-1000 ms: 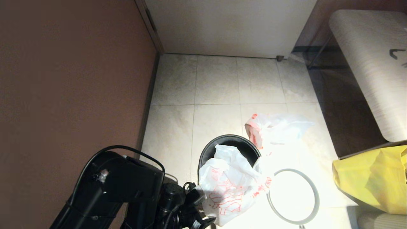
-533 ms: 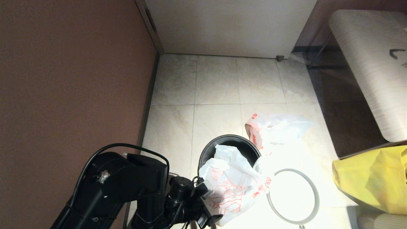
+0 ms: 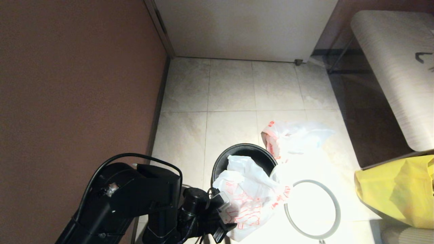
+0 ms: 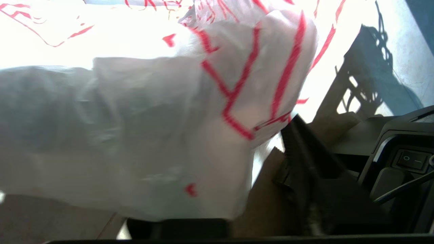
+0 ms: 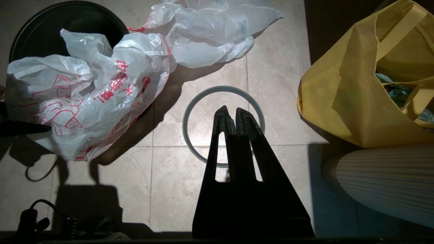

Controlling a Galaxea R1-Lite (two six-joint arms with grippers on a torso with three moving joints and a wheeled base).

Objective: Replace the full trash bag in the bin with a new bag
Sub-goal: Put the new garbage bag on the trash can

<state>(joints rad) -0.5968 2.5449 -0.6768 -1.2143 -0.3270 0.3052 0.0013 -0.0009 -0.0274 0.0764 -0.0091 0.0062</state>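
Note:
The black bin (image 3: 237, 156) stands on the tiled floor. The new bag (image 3: 249, 200), white with a red cartoon print, lies crumpled over the bin's near right rim (image 5: 84, 91) and fills most of the left wrist view (image 4: 142, 135). My left gripper (image 3: 224, 217) is pressed against the bag's near left edge. The full trash bag (image 3: 295, 137) lies on the floor just beyond the bin to the right (image 5: 217, 34). The grey hoop (image 3: 335, 203) lies flat on the floor to the right of the bin. Above that hoop (image 5: 190, 135) hangs my right gripper (image 5: 231, 113), shut and empty.
A big yellow bag (image 3: 396, 189) sits at the right edge (image 5: 352, 95), with a pale ribbed object (image 5: 383, 183) beside it. A cushioned bench (image 3: 393, 67) stands at the far right. A brown wall (image 3: 78, 84) runs along the left, close to the bin.
My left arm has pushed forward and to the right into the new bag's near edge, and the bag's lower left side has shifted slightly. The right gripper, hoop and full bag have stayed put.

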